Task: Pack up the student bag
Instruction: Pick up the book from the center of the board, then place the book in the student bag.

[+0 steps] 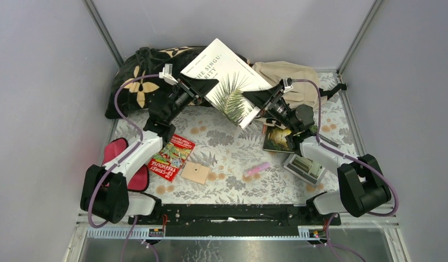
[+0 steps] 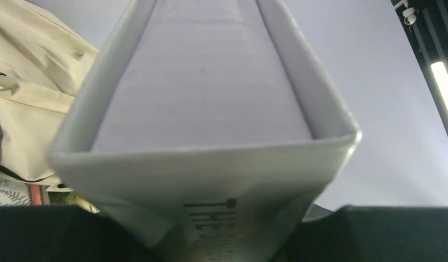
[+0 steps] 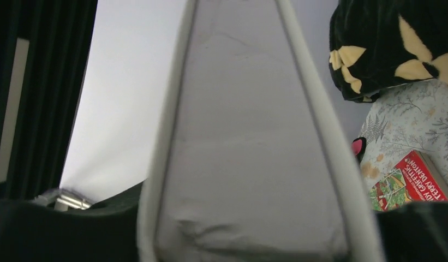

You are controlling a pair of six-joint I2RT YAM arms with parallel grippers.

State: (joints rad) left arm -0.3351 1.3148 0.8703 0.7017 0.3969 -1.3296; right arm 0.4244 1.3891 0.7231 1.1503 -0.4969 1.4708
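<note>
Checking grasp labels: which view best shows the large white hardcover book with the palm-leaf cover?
Top external: the white palm-leaf book shows cover and title. Left wrist shows only page edges plus spine lettering; right wrist, just page edges.

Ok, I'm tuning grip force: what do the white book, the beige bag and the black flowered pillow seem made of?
The white book looks like paper pages in a stiff matte card cover, its edges staying straight. The beige bag looks like soft woven cloth, perhaps cotton canvas: creased and slumped. The black flowered pillow looks like dull plush fabric, stuffed round; fibre unclear.
</note>
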